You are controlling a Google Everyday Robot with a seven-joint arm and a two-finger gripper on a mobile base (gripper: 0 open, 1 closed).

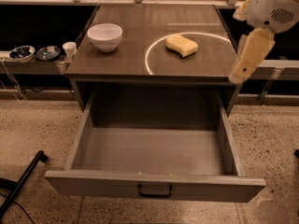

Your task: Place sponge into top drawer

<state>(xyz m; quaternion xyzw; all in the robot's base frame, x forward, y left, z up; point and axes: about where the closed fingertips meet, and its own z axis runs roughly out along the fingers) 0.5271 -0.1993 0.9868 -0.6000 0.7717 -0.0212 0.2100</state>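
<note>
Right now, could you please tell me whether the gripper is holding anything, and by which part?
Nothing is held: the gripper hangs at the right edge of the cabinet top, apart from the sponge lying there.
</note>
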